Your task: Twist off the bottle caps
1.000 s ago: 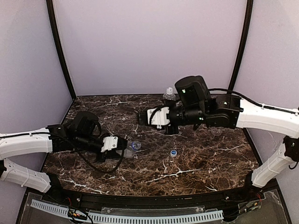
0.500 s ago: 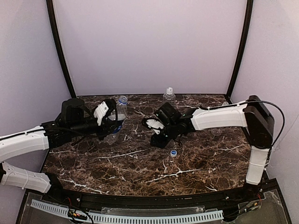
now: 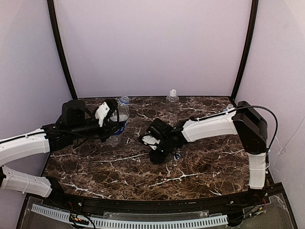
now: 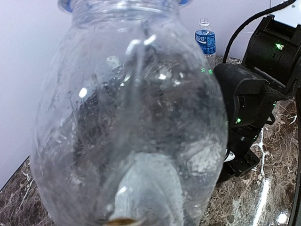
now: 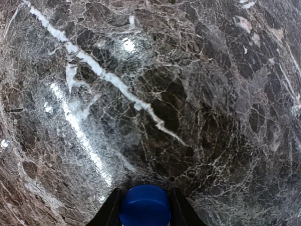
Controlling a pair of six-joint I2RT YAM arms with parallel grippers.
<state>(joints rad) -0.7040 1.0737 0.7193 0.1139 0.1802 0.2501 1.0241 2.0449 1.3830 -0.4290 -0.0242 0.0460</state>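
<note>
My left gripper [image 3: 108, 117] is shut on a clear bottle [image 3: 119, 121] with a blue label and holds it tilted above the table's left side. That bottle [image 4: 127, 117] fills the left wrist view and hides the fingers. My right gripper [image 3: 155, 152] points down at mid-table, its fingers close on either side of a dark blue cap [image 5: 145, 207]. A pale blue cap [image 3: 177, 156] lies on the marble just right of it. A second bottle [image 3: 172, 100] with a white cap stands upright at the back; it is the blue-labelled bottle [image 4: 205, 40] in the left wrist view.
A third clear bottle [image 3: 228, 109] stands at the back right, partly hidden by my right arm [image 3: 214, 125]. The dark marble table [image 3: 119, 171] is walled on three sides. The right arm's black body [image 4: 254, 89] is close beside the held bottle.
My left gripper lifted the bottle off the table, up and back to the left. My right arm swung down from high over the centre to just above the marble.
</note>
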